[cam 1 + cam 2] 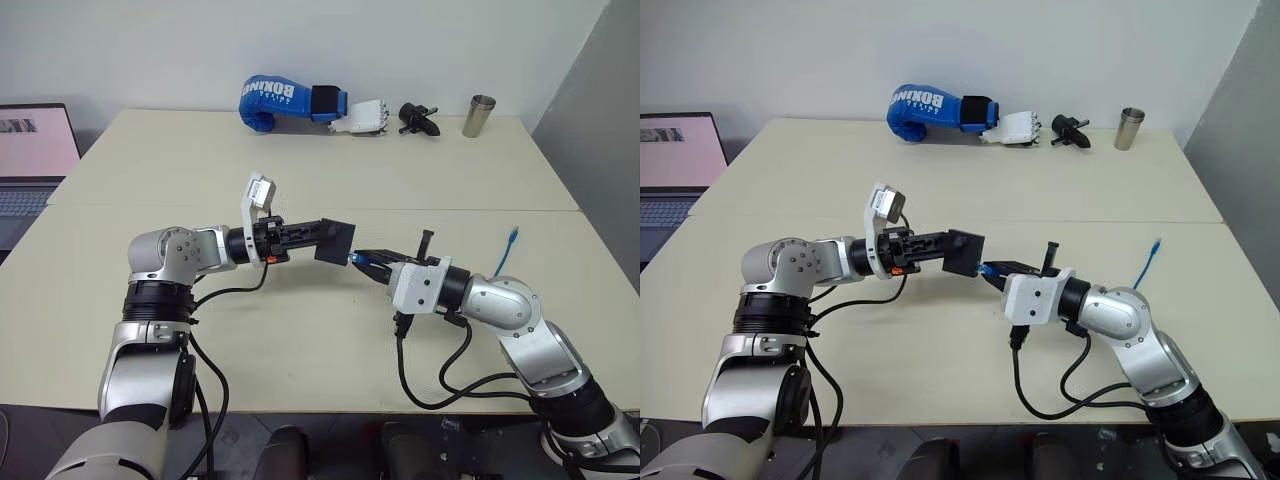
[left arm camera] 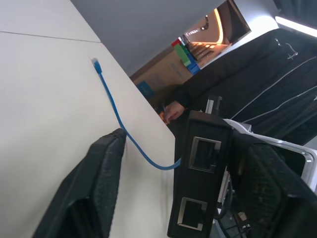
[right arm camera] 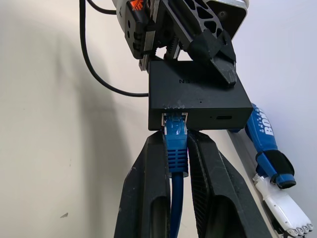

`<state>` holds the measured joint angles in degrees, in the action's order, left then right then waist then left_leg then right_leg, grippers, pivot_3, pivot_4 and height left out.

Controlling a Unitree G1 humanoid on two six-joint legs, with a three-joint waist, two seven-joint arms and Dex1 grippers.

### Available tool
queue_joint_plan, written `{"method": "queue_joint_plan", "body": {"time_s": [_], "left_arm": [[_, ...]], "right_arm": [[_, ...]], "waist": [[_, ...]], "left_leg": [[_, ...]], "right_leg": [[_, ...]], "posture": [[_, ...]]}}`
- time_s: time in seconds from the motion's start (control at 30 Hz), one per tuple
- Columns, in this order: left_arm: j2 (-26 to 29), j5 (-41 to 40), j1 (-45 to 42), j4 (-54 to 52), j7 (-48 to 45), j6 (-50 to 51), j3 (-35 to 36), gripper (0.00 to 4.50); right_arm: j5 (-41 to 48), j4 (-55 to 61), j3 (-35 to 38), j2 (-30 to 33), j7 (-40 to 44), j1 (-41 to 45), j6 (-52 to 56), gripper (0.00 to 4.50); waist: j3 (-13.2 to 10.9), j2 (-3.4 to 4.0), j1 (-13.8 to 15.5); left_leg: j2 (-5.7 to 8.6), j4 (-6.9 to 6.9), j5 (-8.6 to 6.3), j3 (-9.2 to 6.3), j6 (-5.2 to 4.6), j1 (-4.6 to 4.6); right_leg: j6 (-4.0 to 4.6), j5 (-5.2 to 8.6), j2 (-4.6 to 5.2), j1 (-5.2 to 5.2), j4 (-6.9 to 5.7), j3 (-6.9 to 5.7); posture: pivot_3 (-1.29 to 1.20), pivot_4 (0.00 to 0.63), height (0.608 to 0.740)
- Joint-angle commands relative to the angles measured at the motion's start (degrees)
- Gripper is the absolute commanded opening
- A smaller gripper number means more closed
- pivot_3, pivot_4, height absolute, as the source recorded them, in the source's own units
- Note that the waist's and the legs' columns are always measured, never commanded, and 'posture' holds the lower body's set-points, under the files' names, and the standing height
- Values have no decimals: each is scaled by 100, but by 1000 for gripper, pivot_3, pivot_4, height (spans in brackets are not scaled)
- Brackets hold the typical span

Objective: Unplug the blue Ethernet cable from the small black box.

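The box (image 1: pixel 335 241) hangs above the tabletop (image 1: pixel 300 170) at mid-scene, with the left hand (image 1: pixel 318 238) on its left and the right hand (image 1: pixel 368 262) on its right. The cable (image 1: pixel 505 252) runs off to the right. Along the far edge, left to right: glove (image 1: pixel 280 101), clamp (image 1: pixel 418 119), cup (image 1: pixel 478 116). A laptop (image 1: pixel 30 165) sits far left.

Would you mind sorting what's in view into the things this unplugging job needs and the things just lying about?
Job:
- blue Ethernet cable, plugged into the box
- small black box, in the left gripper
- right gripper, shut on the plug

Lying about:
- boxing glove
- white hand
- black gadget
- metal cup
- laptop
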<state>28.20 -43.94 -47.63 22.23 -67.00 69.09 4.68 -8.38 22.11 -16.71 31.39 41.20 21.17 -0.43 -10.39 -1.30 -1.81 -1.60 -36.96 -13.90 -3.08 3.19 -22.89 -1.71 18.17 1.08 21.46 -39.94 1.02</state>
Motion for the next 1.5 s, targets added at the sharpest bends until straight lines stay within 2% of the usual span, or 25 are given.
{"method": "queue_joint_plan", "body": {"time_s": [0.03,0.1,0.27,0.57,0.6,0.77,0.87,1.0,1.13,1.37,1.5], "left_arm": [[118,-29,-100,-237,-153,2,-135,2145],[163,-8,-90,-252,-216,-1,-195,1651],[283,48,-66,-261,-366,-33,-345,836],[312,134,-99,-223,-461,-200,-466,801],[311,155,-110,-205,-475,-247,-483,801],[336,442,-207,-71,-754,-761,-690,801],[378,662,-255,52,-1018,-1185,-829,801],[456,861,-274,102,-1369,-1665,-923,801],[549,1013,-289,85,-1577,-1930,-977,801],[398,970,-190,-133,-1497,-2033,-882,801],[225,953,-194,-181,-1438,-2096,-869,801]], "right_arm": [[69,166,154,28,16,82,-172,225],[68,175,150,25,13,86,-167,225],[69,210,154,18,-2,86,-155,225],[80,275,158,-14,-45,89,-164,225],[105,299,163,-30,-48,82,-149,930],[180,506,192,47,74,-10,114,2048],[583,864,309,218,383,-192,669,2713],[1719,1389,759,219,542,-307,2283,2738],[2729,1554,1142,121,445,-64,3815,2738],[4047,1219,1736,35,287,510,5511,2738],[4619,812,1964,337,588,834,6071,2738]], "waist": [[0,0,-1],[0,0,-1],[0,0,0],[0,0,2],[0,0,2],[0,0,3],[0,0,10],[0,0,10],[0,0,0],[-2,-1,4],[-2,-1,13]], "left_leg": [[0,0,0,0,0,0],[0,0,1,0,1,0],[0,1,1,0,2,0],[0,0,1,0,2,0],[0,0,1,0,2,0],[0,1,1,0,1,-1],[0,0,1,0,2,-1],[0,1,1,0,1,-1],[-2,1,1,-2,1,0],[0,2,0,-3,-1,-3],[3,1,0,-1,-1,-4]], "right_leg": [[0,0,0,0,0,0],[0,0,0,0,0,0],[0,0,0,0,0,0],[0,0,0,1,0,1],[0,0,0,0,0,1],[0,0,0,1,1,0],[0,0,0,0,1,0],[0,0,0,0,2,0],[0,0,0,-1,1,0],[1,1,0,0,3,-1],[1,0,3,-1,4,0]], "posture": [[0,150,740],[0,150,740],[0,150,740],[0,150,740],[0,150,740],[0,150,740],[0,150,740],[0,150,740],[0,150,740],[0,150,740],[0,150,740]]}}
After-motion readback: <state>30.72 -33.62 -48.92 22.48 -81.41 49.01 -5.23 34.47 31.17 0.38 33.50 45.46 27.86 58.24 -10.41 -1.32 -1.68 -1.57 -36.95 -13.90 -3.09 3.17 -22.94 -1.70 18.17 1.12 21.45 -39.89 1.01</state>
